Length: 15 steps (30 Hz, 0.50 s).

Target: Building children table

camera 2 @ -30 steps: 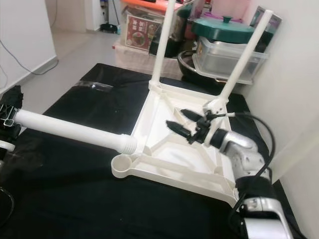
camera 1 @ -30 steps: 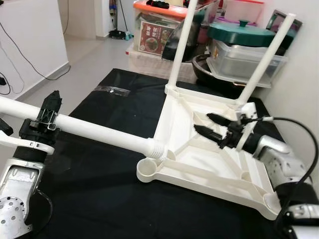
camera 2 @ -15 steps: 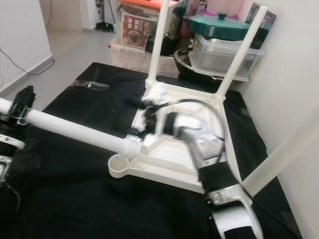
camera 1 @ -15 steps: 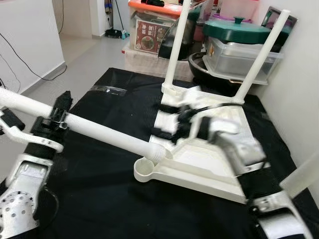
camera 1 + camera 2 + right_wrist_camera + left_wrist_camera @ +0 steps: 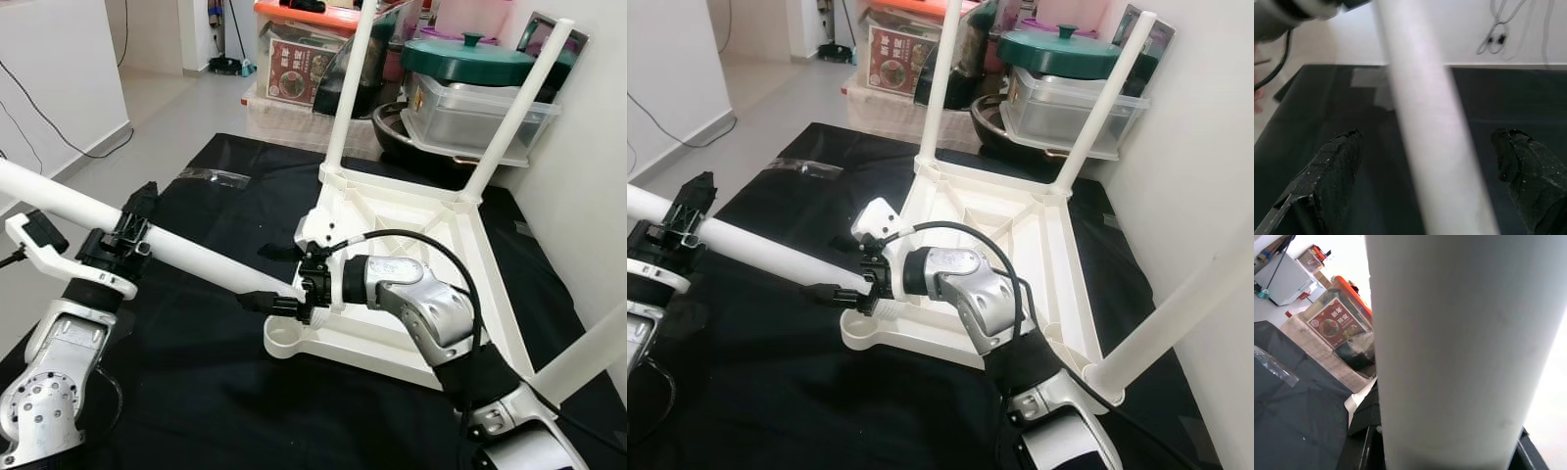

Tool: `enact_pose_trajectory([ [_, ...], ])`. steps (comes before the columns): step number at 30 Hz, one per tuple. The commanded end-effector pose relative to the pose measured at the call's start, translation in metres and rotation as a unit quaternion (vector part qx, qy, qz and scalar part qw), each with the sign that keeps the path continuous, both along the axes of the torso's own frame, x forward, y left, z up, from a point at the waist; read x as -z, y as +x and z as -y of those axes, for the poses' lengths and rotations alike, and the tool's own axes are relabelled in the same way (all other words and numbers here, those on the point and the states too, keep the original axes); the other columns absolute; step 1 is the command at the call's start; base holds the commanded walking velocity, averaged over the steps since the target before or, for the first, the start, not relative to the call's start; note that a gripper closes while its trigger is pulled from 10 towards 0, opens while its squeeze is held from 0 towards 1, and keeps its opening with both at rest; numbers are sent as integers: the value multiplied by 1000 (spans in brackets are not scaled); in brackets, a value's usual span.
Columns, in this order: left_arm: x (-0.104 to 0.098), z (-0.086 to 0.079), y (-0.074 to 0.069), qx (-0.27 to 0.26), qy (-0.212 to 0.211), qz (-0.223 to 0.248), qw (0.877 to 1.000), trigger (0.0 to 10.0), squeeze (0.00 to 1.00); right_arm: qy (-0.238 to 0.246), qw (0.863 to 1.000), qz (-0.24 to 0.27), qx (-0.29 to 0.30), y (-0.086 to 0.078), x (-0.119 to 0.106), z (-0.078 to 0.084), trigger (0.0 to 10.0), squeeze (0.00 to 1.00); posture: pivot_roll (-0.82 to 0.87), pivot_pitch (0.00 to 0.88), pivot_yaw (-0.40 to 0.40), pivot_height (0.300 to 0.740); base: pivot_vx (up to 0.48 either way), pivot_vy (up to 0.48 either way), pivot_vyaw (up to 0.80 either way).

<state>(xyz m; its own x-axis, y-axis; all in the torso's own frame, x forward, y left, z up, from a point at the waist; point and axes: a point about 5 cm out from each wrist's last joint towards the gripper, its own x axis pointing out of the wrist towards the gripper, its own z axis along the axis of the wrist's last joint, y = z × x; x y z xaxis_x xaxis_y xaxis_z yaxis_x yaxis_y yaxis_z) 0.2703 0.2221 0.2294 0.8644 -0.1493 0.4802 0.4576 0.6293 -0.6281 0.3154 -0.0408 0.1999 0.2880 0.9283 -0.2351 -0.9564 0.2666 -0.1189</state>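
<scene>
Leg (image 5: 196,257), white and loose, is clamped mid-length in the left gripper (image 5: 125,231). Its threaded end lies between the spread fingers of the right gripper (image 5: 266,279), which straddles it without closing. Just beyond that gripper the upturned table (image 5: 431,220) rests on a black mat (image 5: 196,382), its empty corner socket (image 5: 286,338) directly below.

Smooth white plastic leg (image 5: 196,253), matt black cloth (image 5: 196,372)
</scene>
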Motion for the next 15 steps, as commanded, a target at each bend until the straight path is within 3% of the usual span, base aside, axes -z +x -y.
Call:
enact_pose_trajectory([
  [1,0,4,2,8,3,3,1000,0,0,-18,1000,8,2,1,0,-2,10000,0,145,0,-102,740,0,0,0],
  [5,-1,9,5,16,10,4,1000,0,0,-55,998,25,-7,1,0,-16,10000,0,140,0,-106,740,0,0,0],
  [7,0,13,8,24,14,2,1000,0,0,-96,994,52,-24,2,0,-33,10000,0,128,0,-113,740,0,0,0],
  [10,0,13,8,24,14,2,1000,0,0,-96,994,52,-24,2,0,-33,10000,0,128,0,-113,740,0,0,0],
  [12,1,18,10,31,19,1,999,0,0,-129,987,81,-46,1,2,-49,10000,0,134,0,-123,740,0,0,0],
  [13,1,18,10,31,19,1,999,0,0,-129,987,81,-46,1,2,-49,10000,0,134,0,-123,740,0,0,0],
  [14,1,20,10,32,21,1,999,0,0,-136,985,86,-59,-1,2,-54,1216,0,134,0,-124,740,0,0,0],
  [15,1,21,10,34,22,2,999,0,0,-141,984,89,-66,-2,3,-56,0,0,136,0,-127,740,0,0,0],
])
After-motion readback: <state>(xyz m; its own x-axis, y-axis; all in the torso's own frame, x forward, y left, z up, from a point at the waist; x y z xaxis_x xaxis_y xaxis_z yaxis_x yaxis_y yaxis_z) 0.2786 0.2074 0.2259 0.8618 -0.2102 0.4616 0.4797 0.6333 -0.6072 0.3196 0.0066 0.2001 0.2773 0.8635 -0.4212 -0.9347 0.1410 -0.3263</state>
